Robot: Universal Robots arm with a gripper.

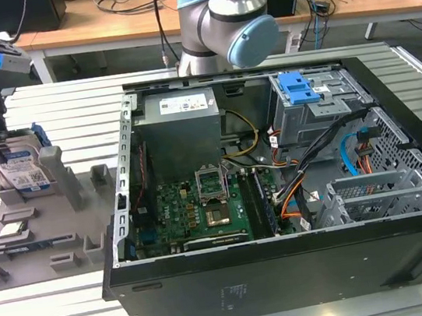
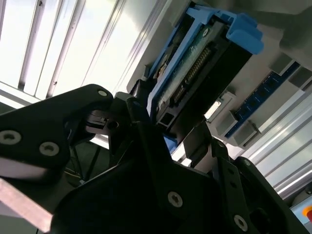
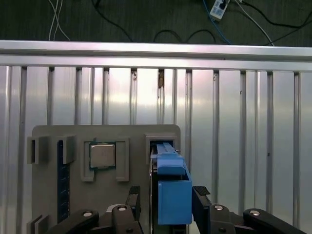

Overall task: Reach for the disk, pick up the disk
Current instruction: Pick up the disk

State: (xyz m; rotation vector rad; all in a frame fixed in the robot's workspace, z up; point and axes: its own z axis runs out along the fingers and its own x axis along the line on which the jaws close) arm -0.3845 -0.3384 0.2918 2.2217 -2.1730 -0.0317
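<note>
claw [image 3: 166, 197] straddles the disk [image 3: 171, 170], with one black finger [image 3: 134, 201] on each broad side of it. in the first wrist view a dark gap shows between one finger and the disk's face, while the other finger lies right against the blue frame. so the claw reads as open around the disk, not clamped on it. in the second wrist view the disk's connector end, with its blue frame, stands out between the fingers. the disk stands on edge in a slot of the grey holder tray [image 3: 131, 134], and a small square processor chip [image 3: 102, 156] sits in the neighbouring pocket. in the exterior view claw and disk are at that view's left, well apart from the open computer case [image 1: 290, 272]. all of it rests on the ribbed metal table [image 3: 243, 146]. by my reading the reach is done, since the claw is in place about the disk. the pickup is not: the grasp looks unclosed and the disk sits in its slot, not lifted.
</note>
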